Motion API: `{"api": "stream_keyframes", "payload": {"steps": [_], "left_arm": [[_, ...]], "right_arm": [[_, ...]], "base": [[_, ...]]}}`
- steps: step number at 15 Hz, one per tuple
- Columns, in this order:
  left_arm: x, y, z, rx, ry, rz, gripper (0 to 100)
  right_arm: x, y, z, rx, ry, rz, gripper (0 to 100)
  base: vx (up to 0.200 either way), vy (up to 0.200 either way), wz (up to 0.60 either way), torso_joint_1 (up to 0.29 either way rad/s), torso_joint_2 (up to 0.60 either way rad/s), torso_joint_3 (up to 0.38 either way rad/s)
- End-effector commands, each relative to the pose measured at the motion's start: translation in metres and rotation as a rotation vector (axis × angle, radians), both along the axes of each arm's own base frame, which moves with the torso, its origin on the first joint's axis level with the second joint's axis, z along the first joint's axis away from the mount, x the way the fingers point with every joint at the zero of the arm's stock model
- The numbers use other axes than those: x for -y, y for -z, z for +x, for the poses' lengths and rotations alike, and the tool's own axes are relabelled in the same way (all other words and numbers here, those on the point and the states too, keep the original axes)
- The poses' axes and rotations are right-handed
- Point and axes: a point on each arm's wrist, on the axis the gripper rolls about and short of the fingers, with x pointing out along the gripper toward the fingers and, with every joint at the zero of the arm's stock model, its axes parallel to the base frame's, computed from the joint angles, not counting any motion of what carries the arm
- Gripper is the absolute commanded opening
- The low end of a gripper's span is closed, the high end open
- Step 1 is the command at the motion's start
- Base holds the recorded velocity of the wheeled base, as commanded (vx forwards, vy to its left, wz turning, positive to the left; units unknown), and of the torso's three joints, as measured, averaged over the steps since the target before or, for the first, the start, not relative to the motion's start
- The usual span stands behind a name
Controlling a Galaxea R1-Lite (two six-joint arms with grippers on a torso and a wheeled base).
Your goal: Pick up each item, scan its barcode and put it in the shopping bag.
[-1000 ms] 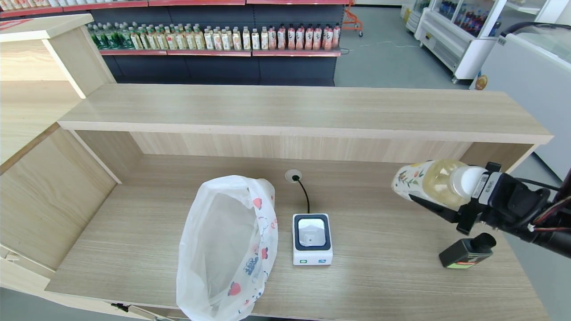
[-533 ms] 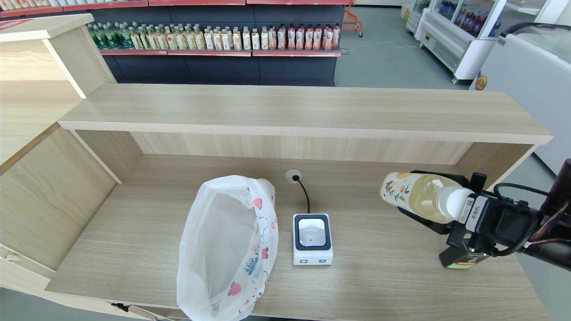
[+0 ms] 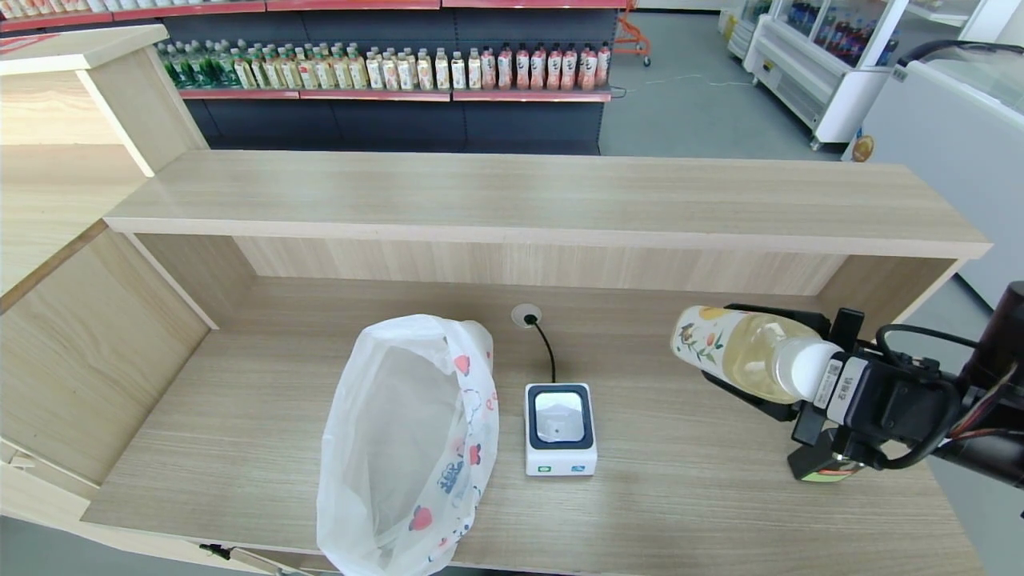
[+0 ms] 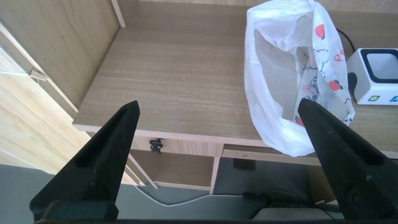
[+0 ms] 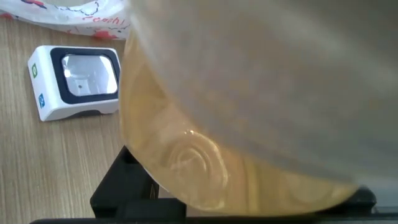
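Head view: clear plastic bottle of yellow drink is clamped sideways in right gripper, well apart from white box scanner; a missed read is risked if its barcode faces away.

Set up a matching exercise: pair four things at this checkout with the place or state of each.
1 bottle
2 shopping bag
3 scanner
4 left gripper

A standing on the counter, mouth open
B open, holding nothing
C held sideways in the right gripper
D on the counter beside the shopping bag

Pairs: 1-C; 2-A; 3-D; 4-B
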Motion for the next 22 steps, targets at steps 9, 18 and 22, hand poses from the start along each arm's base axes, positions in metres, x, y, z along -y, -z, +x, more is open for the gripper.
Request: {"api": "stream_keyframes", "payload": {"steps": [9, 18, 22], "left_arm": [[0.000, 0.000, 0.000, 0.000, 0.000, -0.005, 100], [0.000, 0.000, 0.000, 0.000, 0.000, -0.002, 100], [0.000, 0.000, 0.000, 0.000, 0.000, -0.002, 100]], "right_arm": [[-0.001, 0.019, 0.012, -0.144, 0.014, 0.042, 0], [0.009, 0.080, 0.058, -0.261, -0.043, 0.035, 0], [0.008, 0.101, 0.072, -0.273, -0.086, 0.038, 0]], "base": [[0.000, 0.200, 0.00, 0.001, 0.00, 0.002], [0.000, 0.067, 0.00, 0.001, 0.00, 0.000], [0.000, 0.000, 0.00, 0.000, 0.00, 0.000]]}}
